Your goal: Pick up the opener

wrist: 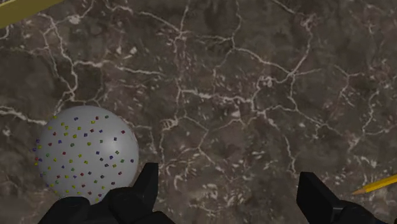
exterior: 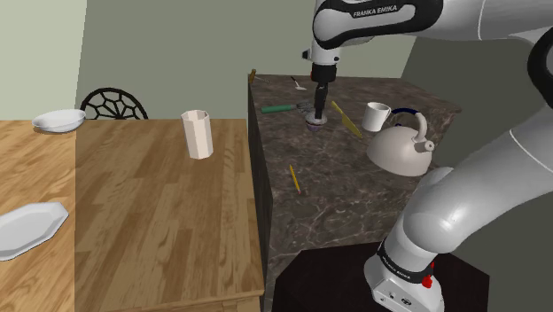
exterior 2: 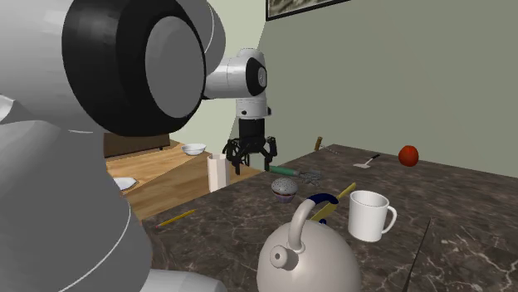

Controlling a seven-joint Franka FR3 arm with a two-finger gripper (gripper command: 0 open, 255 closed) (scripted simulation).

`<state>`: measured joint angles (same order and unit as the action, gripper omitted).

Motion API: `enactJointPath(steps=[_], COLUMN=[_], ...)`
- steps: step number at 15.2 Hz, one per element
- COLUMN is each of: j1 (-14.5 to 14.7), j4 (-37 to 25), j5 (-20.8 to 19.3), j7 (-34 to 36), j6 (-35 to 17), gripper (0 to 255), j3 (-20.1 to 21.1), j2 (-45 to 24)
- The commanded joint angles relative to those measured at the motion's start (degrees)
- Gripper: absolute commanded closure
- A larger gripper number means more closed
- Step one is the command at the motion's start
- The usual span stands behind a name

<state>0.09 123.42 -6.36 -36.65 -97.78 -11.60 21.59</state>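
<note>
The black gripper (wrist: 232, 188), fingers apart and empty, hangs over the dark marble worktop (exterior: 354, 195) beside a white sprinkled cupcake (wrist: 86, 153). In the shoulder view, the green-handled metal opener (exterior: 279, 108) lies at the cupcake's ten o'clock.

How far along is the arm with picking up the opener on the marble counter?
Done: nothing yet. The green-handled opener lies flat on the dark marble counter, untouched. In hand: the gripper hangs open above bare counter, next to the sprinkled cupcake, with nothing between its fingers. Left: shift over to the opener, lower around it, close and lift.
</note>
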Motion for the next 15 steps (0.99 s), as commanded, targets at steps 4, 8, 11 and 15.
enactJointPath(steps=[4,8,11,15], j1=[-0.01,-0.47,-1.35,-3.29], j4=[-8.42,-16.60,-23.78,-35.12], j5=[0.41,2.14,3.96,6.60], j7=[-10.05,-17.62,-23.08,-29.74], j6=[-2.67,-3.59,-3.49,-2.07], gripper=[0,0,0,0], j3=[-3.77,-5.70,-6.46,-6.56], j2=[-10.88,-20.01,-27.20,-37.29])
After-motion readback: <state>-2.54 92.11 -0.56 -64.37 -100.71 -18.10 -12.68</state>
